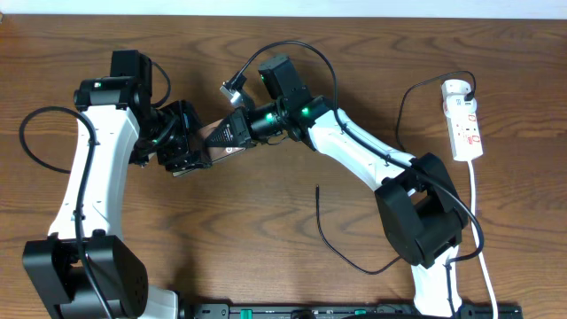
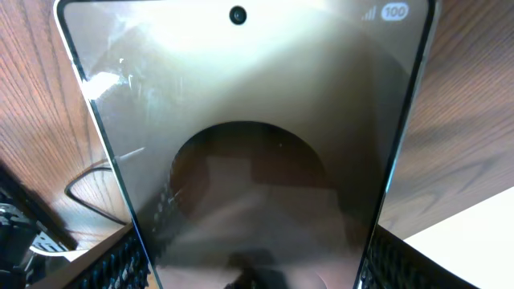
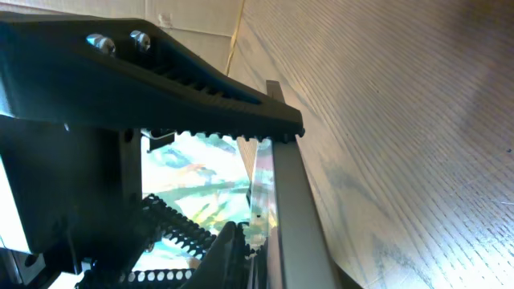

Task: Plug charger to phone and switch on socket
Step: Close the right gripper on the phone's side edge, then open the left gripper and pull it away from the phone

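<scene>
The phone (image 1: pixel 211 142) is held off the table between both arms, left of the middle. In the left wrist view its dark glossy screen (image 2: pixel 257 136) fills the frame, and my left gripper (image 2: pixel 257 269) is shut across its width; the left gripper also shows from overhead (image 1: pixel 182 151). My right gripper (image 1: pixel 232 131) sits at the phone's other end. In the right wrist view its fingers (image 3: pixel 265 181) are closing on the phone's grey edge (image 3: pixel 293 217). The charger (image 1: pixel 321 221) lies loose on the table, its tip free. The socket (image 1: pixel 463 120) lies at the far right.
A thin black cable (image 1: pixel 416 89) arcs up to the far end of the socket. The thick white cord (image 1: pixel 483 257) runs down the right side. A black cable (image 2: pixel 84 189) lies on the wood right of the phone. A black rail (image 1: pixel 354 310) runs along the front edge.
</scene>
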`<state>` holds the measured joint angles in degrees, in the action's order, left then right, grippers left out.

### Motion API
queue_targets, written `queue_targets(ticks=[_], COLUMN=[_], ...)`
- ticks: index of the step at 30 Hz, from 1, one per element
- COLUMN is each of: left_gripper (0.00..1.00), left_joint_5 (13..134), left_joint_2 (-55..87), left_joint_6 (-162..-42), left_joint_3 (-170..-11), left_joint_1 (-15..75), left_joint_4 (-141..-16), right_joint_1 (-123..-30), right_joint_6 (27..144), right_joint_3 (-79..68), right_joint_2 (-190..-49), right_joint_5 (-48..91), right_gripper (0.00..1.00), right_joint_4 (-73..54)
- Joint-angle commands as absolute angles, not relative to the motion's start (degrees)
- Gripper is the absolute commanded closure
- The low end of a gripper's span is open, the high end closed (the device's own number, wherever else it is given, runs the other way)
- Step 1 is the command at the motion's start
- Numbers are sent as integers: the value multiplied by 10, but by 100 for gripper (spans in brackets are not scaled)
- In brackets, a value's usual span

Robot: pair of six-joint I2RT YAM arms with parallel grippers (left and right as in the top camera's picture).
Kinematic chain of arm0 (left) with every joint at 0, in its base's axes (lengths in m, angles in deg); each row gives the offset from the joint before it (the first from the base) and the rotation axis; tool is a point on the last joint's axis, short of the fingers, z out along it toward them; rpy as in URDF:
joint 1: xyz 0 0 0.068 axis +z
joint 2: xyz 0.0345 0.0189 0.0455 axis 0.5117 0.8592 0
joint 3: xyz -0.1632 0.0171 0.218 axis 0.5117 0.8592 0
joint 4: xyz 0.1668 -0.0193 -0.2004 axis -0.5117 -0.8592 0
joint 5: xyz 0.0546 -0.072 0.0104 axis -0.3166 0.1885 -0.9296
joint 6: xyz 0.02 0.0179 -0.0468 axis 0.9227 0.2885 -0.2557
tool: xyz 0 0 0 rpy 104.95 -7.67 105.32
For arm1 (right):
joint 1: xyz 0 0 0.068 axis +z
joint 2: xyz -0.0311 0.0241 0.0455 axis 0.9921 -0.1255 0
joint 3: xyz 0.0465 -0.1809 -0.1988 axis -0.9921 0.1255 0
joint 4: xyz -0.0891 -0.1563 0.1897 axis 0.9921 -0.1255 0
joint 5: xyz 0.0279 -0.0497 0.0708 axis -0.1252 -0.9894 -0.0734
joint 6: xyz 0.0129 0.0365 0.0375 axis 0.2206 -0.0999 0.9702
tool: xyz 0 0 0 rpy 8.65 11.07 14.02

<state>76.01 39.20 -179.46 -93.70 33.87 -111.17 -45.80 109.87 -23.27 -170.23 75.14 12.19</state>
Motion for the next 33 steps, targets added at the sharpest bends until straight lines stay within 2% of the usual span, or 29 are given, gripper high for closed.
queue_targets(ticks=[1,6,9,17,19,22,26,29,33], left_gripper=[93,93,93,93,83,55,30,20,18], left_joint_5=[778,777,773,769,769,769,772,785,816], left_joint_2=[394,394,394,394,394,394,394,394,394], left_joint_6=[-1800,-1800,-1797,-1791,-1791,-1780,-1748,-1732,-1694], left_joint_3=[-942,-942,-942,-942,-942,-942,-942,-942,-942], left_joint_1=[334,334,334,334,334,336,340,346,360], left_joint_4=[-1116,-1116,-1116,-1116,-1116,-1111,-1098,-1098,-1098], right_joint_1=[-447,-447,-447,-448,-449,-449,-453,-458,-470], right_joint_6=[1084,1084,1084,1084,1084,1082,1078,1075,1075], right_joint_3=[-244,-244,-244,-244,-244,-244,-244,-243,-243], right_joint_2=[-1705,-1705,-1705,-1705,-1705,-1705,-1705,-1705,-1705], right_joint_5=[769,769,769,769,769,767,759,750,747], right_gripper=[88,91,99,99,99,99,99,99,99], right_joint_4=[128,128,128,128,128,127,122,114,115])
